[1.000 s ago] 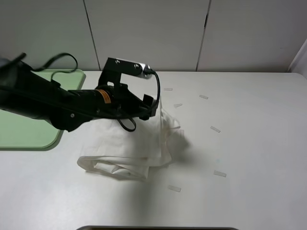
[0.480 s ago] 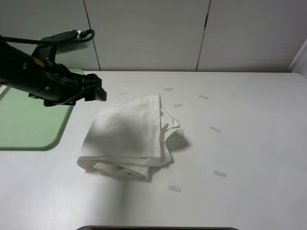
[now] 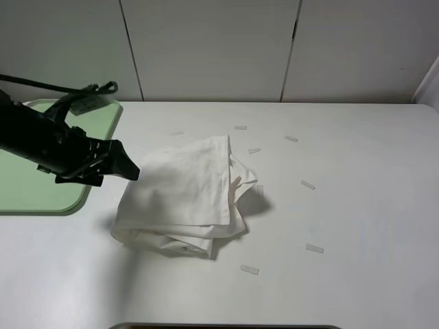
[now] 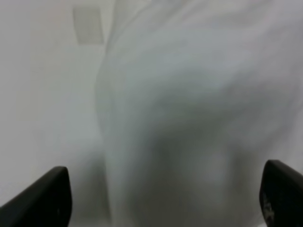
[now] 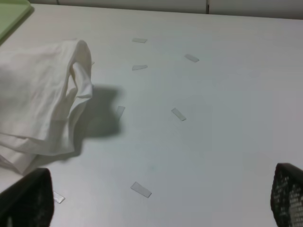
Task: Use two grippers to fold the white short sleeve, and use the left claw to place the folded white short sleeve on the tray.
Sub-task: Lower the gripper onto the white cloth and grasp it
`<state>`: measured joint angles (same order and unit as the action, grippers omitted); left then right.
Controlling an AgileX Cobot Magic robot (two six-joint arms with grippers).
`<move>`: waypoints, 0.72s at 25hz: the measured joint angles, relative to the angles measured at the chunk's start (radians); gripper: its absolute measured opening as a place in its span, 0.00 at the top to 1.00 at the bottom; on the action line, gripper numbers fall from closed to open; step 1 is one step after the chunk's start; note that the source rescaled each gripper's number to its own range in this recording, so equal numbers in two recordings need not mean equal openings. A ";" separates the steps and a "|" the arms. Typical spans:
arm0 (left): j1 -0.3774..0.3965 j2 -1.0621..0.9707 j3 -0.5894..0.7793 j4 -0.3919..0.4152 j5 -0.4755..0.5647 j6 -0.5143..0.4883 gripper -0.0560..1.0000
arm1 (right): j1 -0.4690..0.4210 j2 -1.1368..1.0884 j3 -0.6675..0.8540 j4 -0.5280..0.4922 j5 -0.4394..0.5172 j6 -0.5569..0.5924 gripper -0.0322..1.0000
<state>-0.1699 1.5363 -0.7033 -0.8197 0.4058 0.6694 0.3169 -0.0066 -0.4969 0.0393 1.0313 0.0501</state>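
White worktop [image 3: 357,205] carries everything. White short sleeve [image 3: 182,195] is the landmark: folded into a rumpled multi-layer bundle lying flat on the worktop, not on the tray, loose edges bunched on its right side and casting a shadow there. The tray [image 3: 38,188], pale green, sits on the worktop off the shirt's left side, apart from it with bare worktop between; its far corner shows behind the arm. Left arm [image 3: 41,140] reaches in over the tray toward the shirt's left edge; left tool [image 3: 127,170] sits just beside that edge, contact can't be confirmed from the high view. Left wrist view shows the left tool [image 4: 163,196] with both fingers [image 4: 45,198] spread wide at the frame edges and blurred white cloth filling the gap between them, nothing clamped. Right tool [image 5: 156,201] only shows in its own wrist view: fingertips wide apart, nothing between them, well clear of the shirt's right side. Small paper strips [image 3: 308,185] are scattered on the worktop right of and behind the shirt, one [image 3: 250,270] near its front corner.
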 joint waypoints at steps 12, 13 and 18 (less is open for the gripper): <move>0.014 0.245 0.021 -0.112 -0.094 0.143 0.19 | 0.000 0.000 0.000 0.000 0.000 0.000 0.00; 0.013 0.260 0.018 -0.152 -0.094 0.189 0.19 | 0.000 0.000 0.000 0.000 0.000 0.000 0.00; -0.021 0.309 -0.001 -0.357 -0.093 0.396 0.19 | 0.000 0.000 0.000 0.000 0.000 0.000 0.00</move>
<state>-0.1905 1.8456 -0.7040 -1.1770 0.3128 1.0651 0.3169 -0.0066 -0.4969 0.0393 1.0313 0.0501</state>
